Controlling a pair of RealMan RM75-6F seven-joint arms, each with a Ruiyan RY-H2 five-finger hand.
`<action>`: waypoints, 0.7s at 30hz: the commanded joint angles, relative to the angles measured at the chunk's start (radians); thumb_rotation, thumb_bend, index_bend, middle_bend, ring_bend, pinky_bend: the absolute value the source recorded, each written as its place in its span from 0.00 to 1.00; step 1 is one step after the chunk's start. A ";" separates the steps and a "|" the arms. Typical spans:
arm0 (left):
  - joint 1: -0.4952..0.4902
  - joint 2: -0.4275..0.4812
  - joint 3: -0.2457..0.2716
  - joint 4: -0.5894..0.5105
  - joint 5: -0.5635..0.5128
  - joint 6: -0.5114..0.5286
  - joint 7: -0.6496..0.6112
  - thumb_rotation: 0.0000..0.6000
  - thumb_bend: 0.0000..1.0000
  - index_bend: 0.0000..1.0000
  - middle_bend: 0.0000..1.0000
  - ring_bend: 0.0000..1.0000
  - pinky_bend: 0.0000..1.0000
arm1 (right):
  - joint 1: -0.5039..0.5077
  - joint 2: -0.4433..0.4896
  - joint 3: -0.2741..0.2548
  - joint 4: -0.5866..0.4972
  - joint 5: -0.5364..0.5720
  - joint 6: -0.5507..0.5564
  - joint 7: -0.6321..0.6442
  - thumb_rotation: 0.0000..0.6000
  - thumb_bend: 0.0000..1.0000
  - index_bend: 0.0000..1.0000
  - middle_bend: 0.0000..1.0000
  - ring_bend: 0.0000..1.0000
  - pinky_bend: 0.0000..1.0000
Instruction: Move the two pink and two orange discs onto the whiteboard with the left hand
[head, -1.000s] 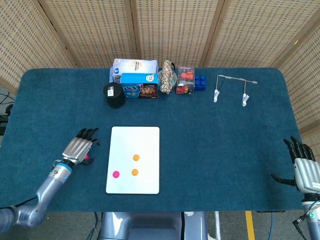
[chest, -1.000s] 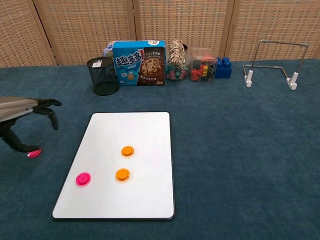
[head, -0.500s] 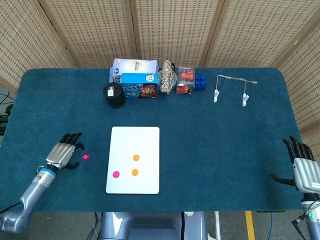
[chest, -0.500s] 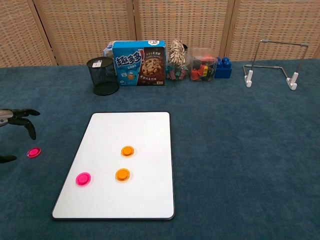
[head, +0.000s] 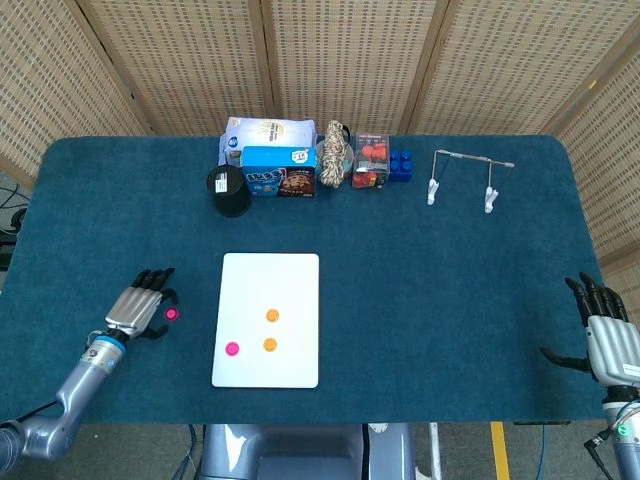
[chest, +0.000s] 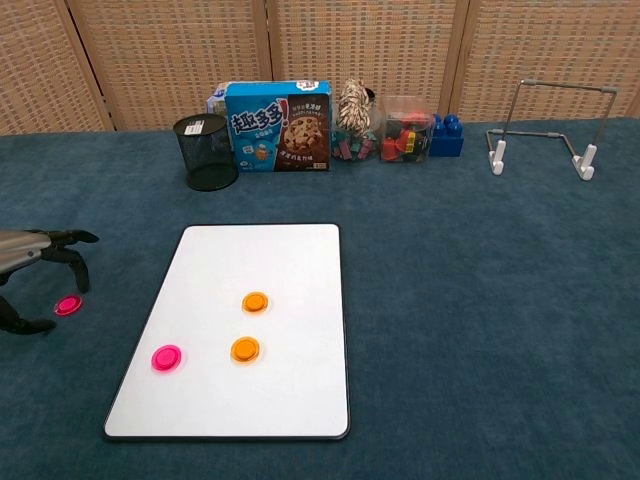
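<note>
The whiteboard (head: 270, 280) (chest: 260, 260) lies flat at the table's front centre. On it sit two orange discs (head: 272, 315) (head: 269, 344) (chest: 255, 301) (chest: 245, 349) and one pink disc (head: 232, 349) (chest: 166, 357). A second pink disc (head: 171, 314) (chest: 68, 305) lies on the blue cloth left of the board. My left hand (head: 138, 309) (chest: 35, 260) hovers just left of that disc, fingers spread on either side of it, holding nothing. My right hand (head: 605, 335) hovers open at the table's right front edge, seen only in the head view.
Along the back stand a black mesh cup (head: 229, 190), a cookie box (head: 279, 171), a bag (head: 268, 133), a rope bundle (head: 335, 152), a clear box of red items (head: 371, 160), blue blocks (head: 401, 164) and a wire stand (head: 465, 175).
My left hand drew back to the left off the pink disc, then came back right toward it. The disc stayed on the cloth. The right hand has not moved.
</note>
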 joint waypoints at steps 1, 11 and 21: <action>0.001 -0.003 -0.003 0.002 0.002 -0.003 0.000 1.00 0.31 0.44 0.00 0.00 0.00 | 0.000 0.000 0.000 0.000 0.000 0.000 0.000 1.00 0.04 0.00 0.00 0.00 0.00; 0.010 -0.004 -0.023 0.001 -0.006 0.002 0.019 1.00 0.34 0.56 0.00 0.00 0.00 | 0.000 0.000 -0.001 0.001 -0.001 0.000 0.001 1.00 0.04 0.00 0.00 0.00 0.00; -0.035 0.034 -0.078 -0.111 0.003 -0.001 0.058 1.00 0.33 0.57 0.00 0.00 0.00 | 0.000 0.000 0.000 -0.001 0.000 0.000 -0.001 1.00 0.04 0.00 0.00 0.00 0.00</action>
